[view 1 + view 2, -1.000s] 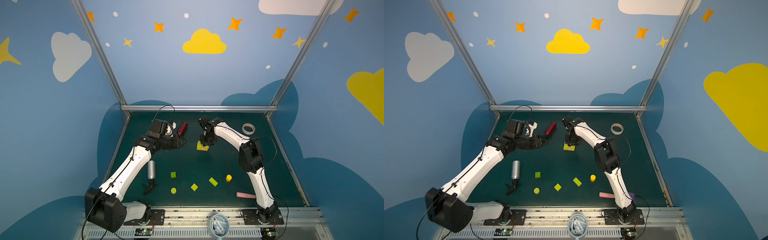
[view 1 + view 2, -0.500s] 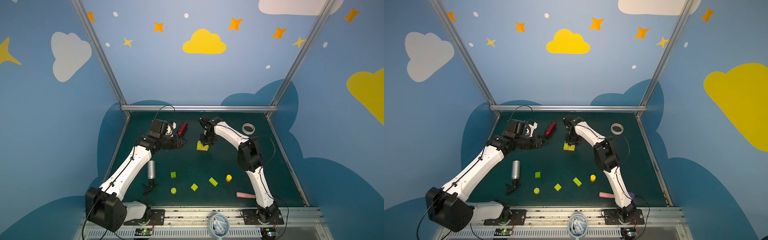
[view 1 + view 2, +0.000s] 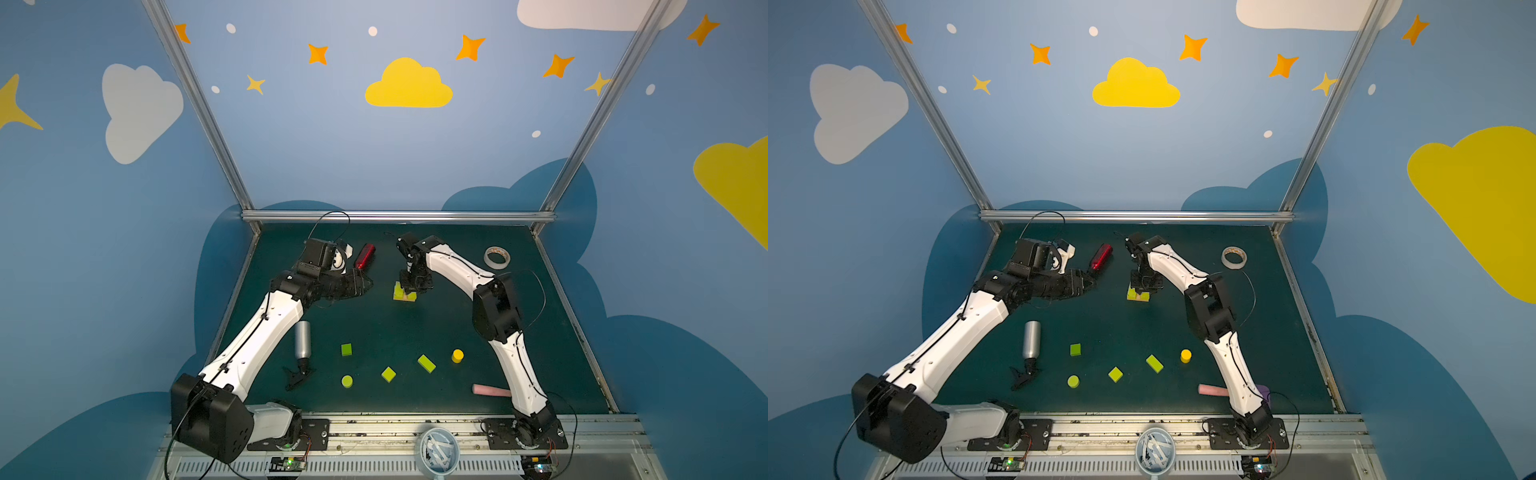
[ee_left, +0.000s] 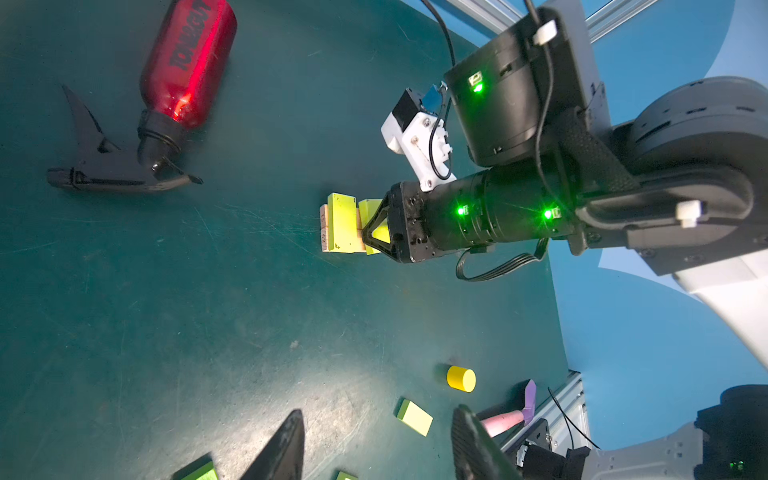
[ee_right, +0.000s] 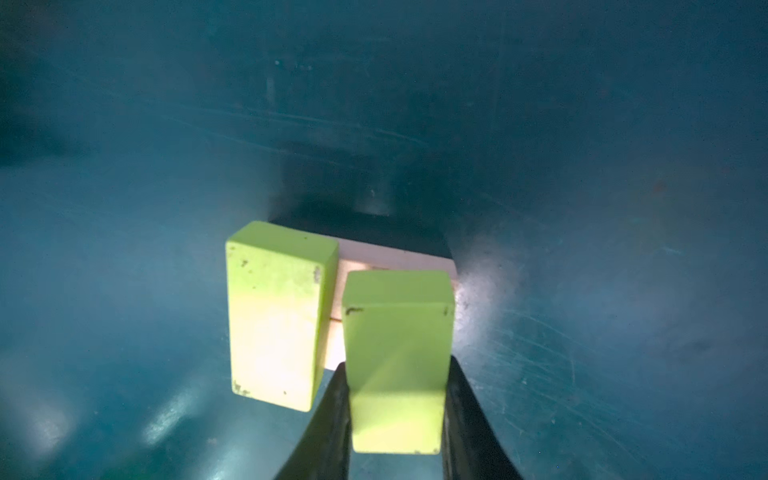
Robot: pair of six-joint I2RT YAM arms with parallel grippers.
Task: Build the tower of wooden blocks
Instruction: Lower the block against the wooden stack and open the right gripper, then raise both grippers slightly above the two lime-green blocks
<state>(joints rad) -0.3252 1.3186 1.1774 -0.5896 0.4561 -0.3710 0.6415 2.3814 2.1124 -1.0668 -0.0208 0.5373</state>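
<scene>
Firmly, the right jaws clamp a lime-green bar (image 5: 397,361) over two tan bars (image 5: 395,259), just beside a second green bar (image 5: 276,316) lying on them. This low tower (image 3: 404,293) sits toward the back of the green surface (image 3: 415,328). The left jaws stand apart, empty, near a red bottle (image 4: 187,62) whose black lettering begins "TON"; the rest is unclear. A yellow cylinder (image 3: 457,355) lies nearer the front.

Lime-grn bars (image 5: 274,316), tan bars (image 5: 395,259), yel cylinder (image 3: 457,355), red bottle (image 4: 187,62) w/ blk lettering, dk-teal table (image 3: 415,324).
</scene>
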